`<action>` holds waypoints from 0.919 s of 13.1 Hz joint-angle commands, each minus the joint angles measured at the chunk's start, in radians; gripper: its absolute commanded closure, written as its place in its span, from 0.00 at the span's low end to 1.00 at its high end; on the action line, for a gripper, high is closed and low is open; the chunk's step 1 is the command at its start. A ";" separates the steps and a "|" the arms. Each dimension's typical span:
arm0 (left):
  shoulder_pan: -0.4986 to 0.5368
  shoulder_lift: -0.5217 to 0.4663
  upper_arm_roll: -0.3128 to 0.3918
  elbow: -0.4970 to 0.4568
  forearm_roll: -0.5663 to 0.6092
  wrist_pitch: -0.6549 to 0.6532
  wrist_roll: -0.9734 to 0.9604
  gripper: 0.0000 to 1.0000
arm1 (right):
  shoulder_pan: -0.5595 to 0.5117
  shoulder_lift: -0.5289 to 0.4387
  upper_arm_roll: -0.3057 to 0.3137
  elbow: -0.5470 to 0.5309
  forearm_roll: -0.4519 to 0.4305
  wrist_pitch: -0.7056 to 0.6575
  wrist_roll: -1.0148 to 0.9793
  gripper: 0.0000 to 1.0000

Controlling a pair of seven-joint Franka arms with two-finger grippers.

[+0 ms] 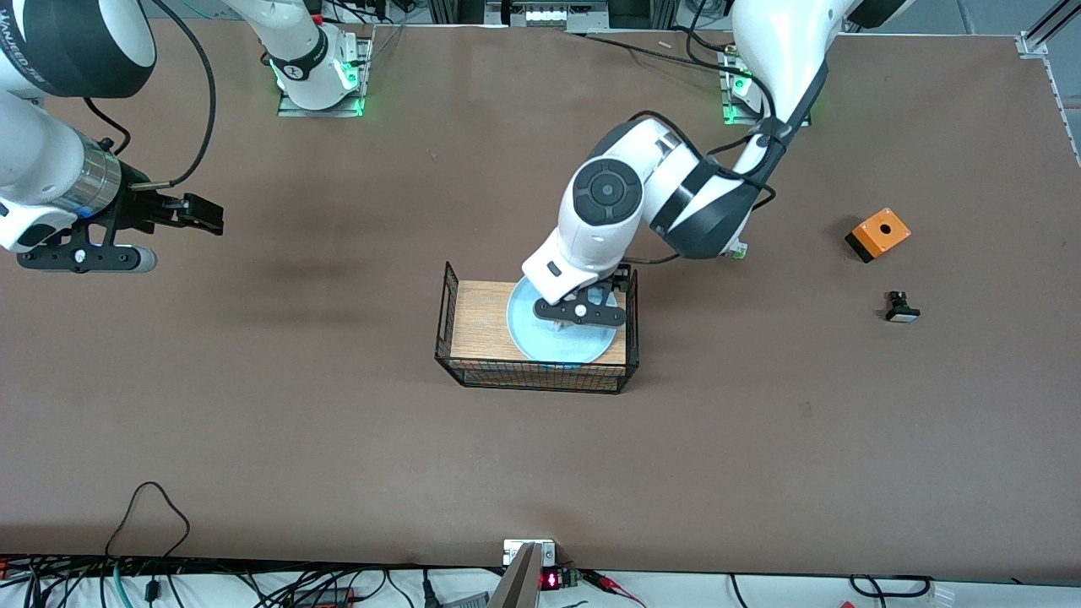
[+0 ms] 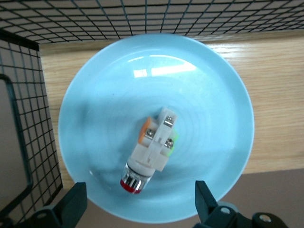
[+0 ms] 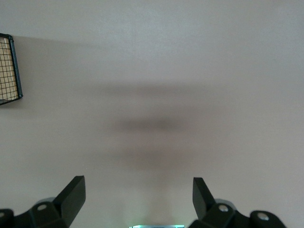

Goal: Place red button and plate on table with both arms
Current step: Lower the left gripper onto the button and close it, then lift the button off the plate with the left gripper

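Red button [image 2: 148, 153] is lying in the pale blue plate [image 2: 95, 118], which is sitting on the wire rack [image 1: 448, 325] mid-worktop [image 1: 338, 439]. I am hovering my left jaws [image 2: 141, 202] spread wide over it, judging a descent to pinch it next. My right jaws [image 3: 138, 197], also apart, are waiting over bare worktop.

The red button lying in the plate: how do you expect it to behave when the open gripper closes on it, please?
The red button looks rigid and light. Its round cap end suggests it may roll, and the glossy plate could let it slide. The left gripper hangs open over it; gripping the flat-sided whitish body seems safer.
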 commanded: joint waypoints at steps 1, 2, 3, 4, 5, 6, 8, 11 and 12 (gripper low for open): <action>-0.020 0.030 0.000 0.040 0.020 0.005 0.075 0.00 | -0.011 0.002 0.006 -0.002 0.017 0.006 -0.007 0.00; -0.020 0.032 -0.001 0.040 0.019 0.005 0.123 0.00 | -0.013 0.002 0.006 -0.002 0.017 0.006 -0.007 0.00; -0.020 0.032 -0.001 0.039 0.019 0.011 0.155 0.00 | -0.013 0.002 0.006 -0.002 0.017 0.006 -0.007 0.00; -0.020 0.032 -0.001 0.037 0.019 0.017 0.174 0.00 | -0.011 0.002 0.006 -0.002 0.017 0.006 -0.007 0.00; -0.021 0.036 -0.001 0.039 0.019 0.022 0.194 0.00 | -0.011 0.002 0.006 -0.002 0.017 0.006 -0.007 0.00; -0.026 0.040 -0.001 0.036 0.020 0.043 0.211 0.00 | -0.013 0.002 0.006 -0.002 0.017 0.006 -0.007 0.00; -0.027 0.052 -0.001 0.034 0.022 0.069 0.284 0.00 | -0.014 0.002 0.006 -0.002 0.018 0.006 -0.007 0.00; -0.026 0.053 0.000 0.026 0.026 0.083 0.327 0.00 | -0.014 0.002 0.006 -0.002 0.018 0.006 -0.007 0.00; -0.027 0.053 0.000 0.025 0.026 0.083 0.327 0.00 | -0.014 0.002 0.006 -0.002 0.018 0.006 -0.007 0.00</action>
